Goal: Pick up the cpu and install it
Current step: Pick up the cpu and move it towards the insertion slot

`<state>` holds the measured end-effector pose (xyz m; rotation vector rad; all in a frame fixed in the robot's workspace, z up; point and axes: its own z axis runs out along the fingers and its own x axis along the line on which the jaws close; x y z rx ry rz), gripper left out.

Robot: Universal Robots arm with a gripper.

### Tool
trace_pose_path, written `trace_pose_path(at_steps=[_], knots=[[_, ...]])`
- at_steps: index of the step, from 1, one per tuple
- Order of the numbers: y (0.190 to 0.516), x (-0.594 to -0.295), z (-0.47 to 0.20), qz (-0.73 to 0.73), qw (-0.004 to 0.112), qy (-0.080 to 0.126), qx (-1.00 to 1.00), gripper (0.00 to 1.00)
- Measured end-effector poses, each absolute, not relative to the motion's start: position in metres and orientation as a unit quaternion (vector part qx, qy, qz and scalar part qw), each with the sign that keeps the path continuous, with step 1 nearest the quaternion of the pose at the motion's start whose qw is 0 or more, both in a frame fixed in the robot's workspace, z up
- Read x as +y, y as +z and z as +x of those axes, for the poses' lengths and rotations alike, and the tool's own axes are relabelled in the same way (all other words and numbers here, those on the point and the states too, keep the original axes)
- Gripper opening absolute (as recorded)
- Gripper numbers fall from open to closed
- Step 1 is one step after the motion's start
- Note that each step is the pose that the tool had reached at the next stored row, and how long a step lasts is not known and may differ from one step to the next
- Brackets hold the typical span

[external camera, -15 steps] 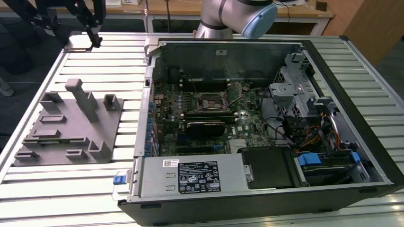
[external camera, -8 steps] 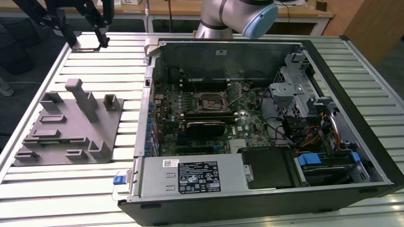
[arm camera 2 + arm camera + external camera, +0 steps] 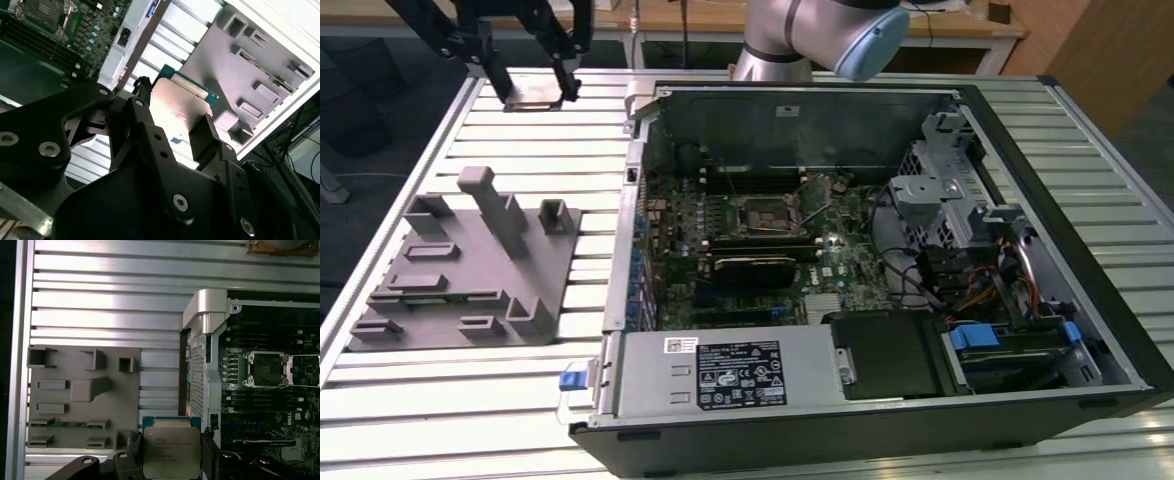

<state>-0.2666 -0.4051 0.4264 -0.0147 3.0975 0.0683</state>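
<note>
Plainly the gripper has the cpu. Its fingers are drawn in to the chip's width and press on two opposite edges. In the first wrist view the pale metal top faces the camera and the green rim shows past the lid. The chip is in the air, clear of the table. In the exterior view it shows against the table's far corner on the exterior view's left, though I cannot tell how high it hangs there.

As a load it should be very light, thin and quite stiff, so weight is no worry; slipping and damage are. The lid looks smooth and the thin edges give the pads little to bite on, so a firm, square hold on the sides, as here, seems right. The underside with its contacts is likely the delicate face and is best kept off everything. A drop or a tilted landing could harm the chip or its seat.

Beyond the chip the grey block lies flat on the table, near the edge on the exterior view's left. Just beside it is the open case, lying on its side. Farther in, on the board, the socket appears empty, well apart from the chip.
</note>
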Motion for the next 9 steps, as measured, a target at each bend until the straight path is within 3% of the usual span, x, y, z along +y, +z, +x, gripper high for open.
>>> trace_pose_path(at_steps=[9], knots=[[0.426, -0.405, -0.239, -0.005, 0.021, 0.022, 1.000, 0.55]])
